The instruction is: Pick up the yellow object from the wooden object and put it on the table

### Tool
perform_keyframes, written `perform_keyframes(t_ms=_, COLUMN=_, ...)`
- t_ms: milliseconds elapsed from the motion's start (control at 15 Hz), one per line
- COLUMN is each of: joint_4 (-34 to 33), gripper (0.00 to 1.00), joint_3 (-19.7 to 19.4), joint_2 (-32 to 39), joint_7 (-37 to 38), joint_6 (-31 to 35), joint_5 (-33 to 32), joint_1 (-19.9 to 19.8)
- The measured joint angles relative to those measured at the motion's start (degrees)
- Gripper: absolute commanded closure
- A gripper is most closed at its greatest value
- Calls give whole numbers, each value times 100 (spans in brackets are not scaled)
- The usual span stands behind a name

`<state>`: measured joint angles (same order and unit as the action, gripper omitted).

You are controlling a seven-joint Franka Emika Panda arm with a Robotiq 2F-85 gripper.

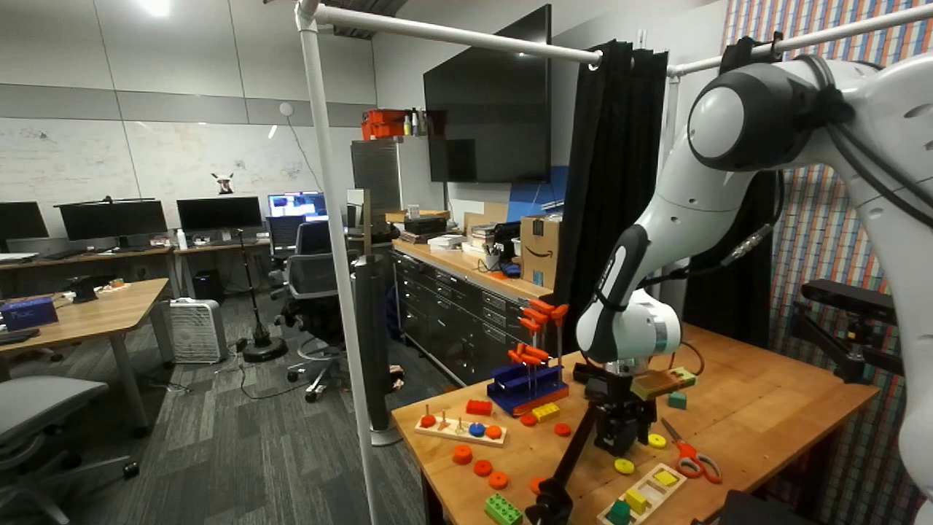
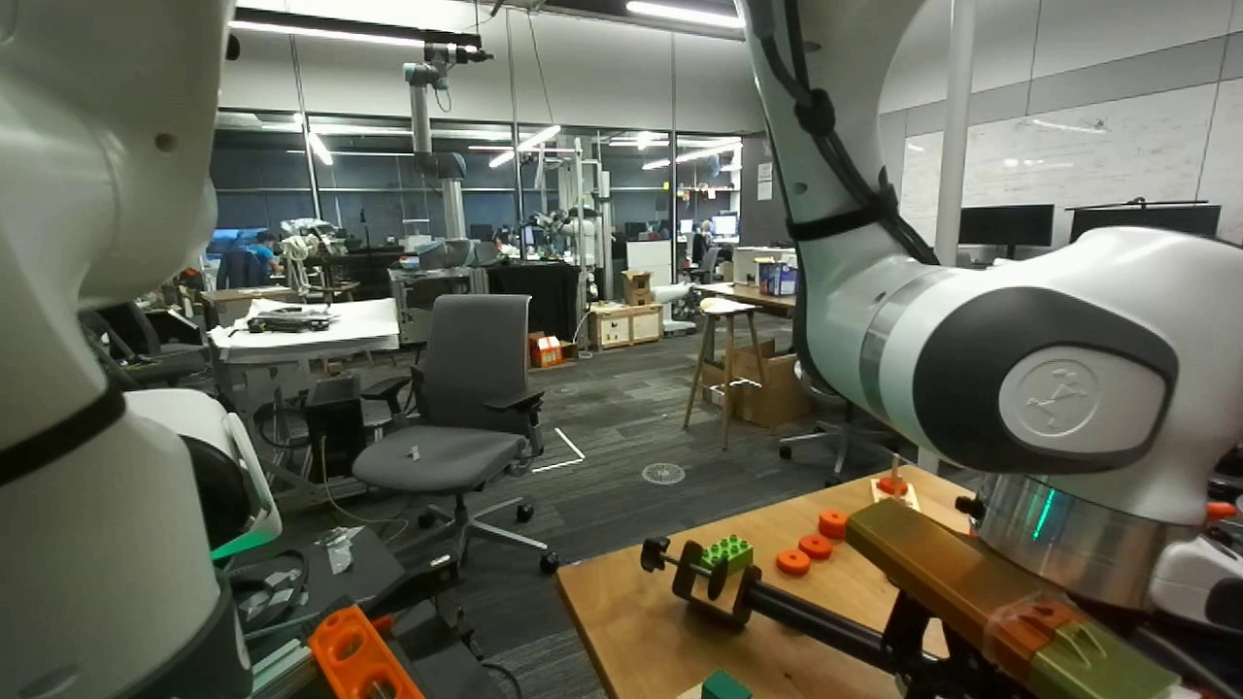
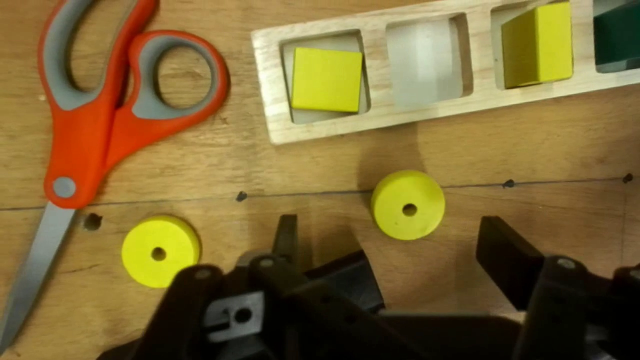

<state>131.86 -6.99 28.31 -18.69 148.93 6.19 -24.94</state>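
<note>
A light wooden tray (image 1: 662, 498) lies on the brown table (image 1: 765, 379); it also shows in the wrist view (image 3: 376, 75). A yellow block (image 3: 327, 79) lies in its end compartment. An empty compartment comes after it, then a tilted yellow block (image 3: 553, 42), then a dark green block (image 3: 620, 37). My gripper (image 3: 392, 245) is open, with nothing between its fingers. It is above the table beside the tray's long side, seen also in an exterior view (image 1: 625, 437). A yellow disc (image 3: 395, 215) lies just beyond the fingertips. The gripper's fingers are hidden in an exterior view.
Orange scissors (image 3: 80, 150) and another yellow disc (image 3: 145, 245) lie near the tray. A black clamp bar (image 1: 550, 503) reaches beside the gripper. A pegboard with rings (image 1: 461, 429), a blue tool stand (image 1: 528, 386), red discs (image 1: 482, 468) and a green brick (image 1: 503, 508) are around.
</note>
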Motion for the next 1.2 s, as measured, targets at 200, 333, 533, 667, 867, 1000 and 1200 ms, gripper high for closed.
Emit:
perform_keyframes(t_ms=200, joint_4=5, gripper=0, joint_3=13, joint_2=1, joint_7=-24, joint_6=-1, joint_5=14, joint_1=-33)
perform_keyframes(t_ms=333, joint_4=5, gripper=0, joint_3=6, joint_2=-19, joint_7=-19, joint_6=-2, joint_5=12, joint_1=-18)
perform_keyframes(t_ms=533, joint_4=71, gripper=0, joint_3=-118, joint_2=-308, joint_7=177, joint_6=-128, joint_5=-154, joint_1=205)
perform_keyframes(t_ms=667, joint_4=203, gripper=0, joint_3=-236, joint_2=-758, joint_7=465, joint_6=-374, joint_5=-349, joint_1=458)
perform_keyframes(t_ms=867, joint_4=460, gripper=0, joint_3=-369, joint_2=-1627, joint_7=959, joint_6=-910, joint_5=-692, joint_1=831)
perform_keyframes(t_ms=1000, joint_4=627, gripper=0, joint_3=-381, joint_2=-2240, joint_7=1265, joint_6=-1414, joint_5=-918, joint_1=1020)
perform_keyframes(t_ms=1200, joint_4=904, gripper=0, joint_3=-327, joint_2=-3195, joint_7=1527, joint_6=-2249, joint_5=-1159, joint_1=1245)
